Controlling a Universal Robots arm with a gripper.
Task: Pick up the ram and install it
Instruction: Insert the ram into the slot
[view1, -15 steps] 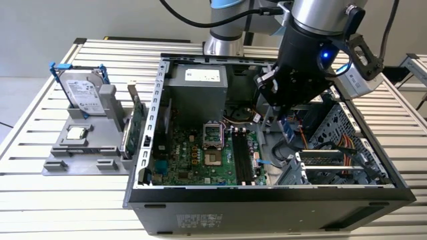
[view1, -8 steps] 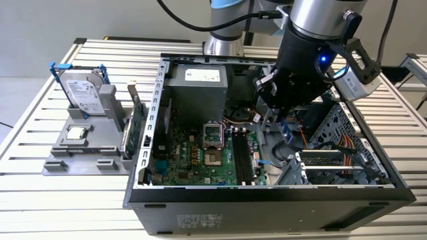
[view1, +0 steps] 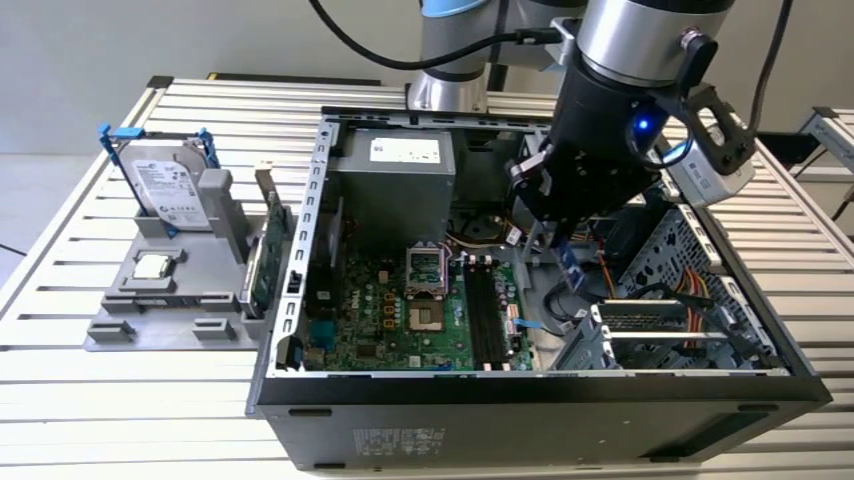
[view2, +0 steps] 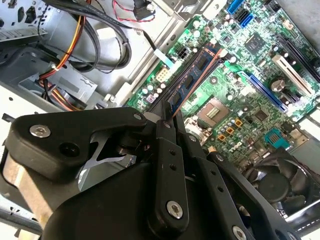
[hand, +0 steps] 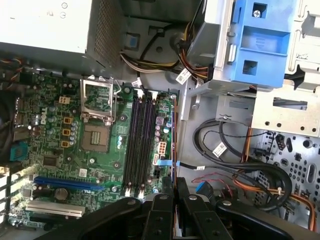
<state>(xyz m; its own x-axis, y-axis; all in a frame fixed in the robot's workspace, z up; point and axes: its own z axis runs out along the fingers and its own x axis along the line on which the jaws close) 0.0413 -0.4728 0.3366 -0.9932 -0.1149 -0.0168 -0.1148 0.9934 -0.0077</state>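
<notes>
The jaws of the gripper (view2: 168, 116) are closed on the ram (view2: 192, 80), held edge-on, long axis parallel to the memory slots (hand: 139, 145) below.

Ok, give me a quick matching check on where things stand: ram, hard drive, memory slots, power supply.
1. ram
2. hard drive
3. memory slots
4. power supply

A. standing in the grey holder outside the case
B. empty, on the motherboard
C. held between the fingers, above the open case
D. grey box at the case's far end

Pairs: 1-C, 2-A, 3-B, 4-D
</notes>
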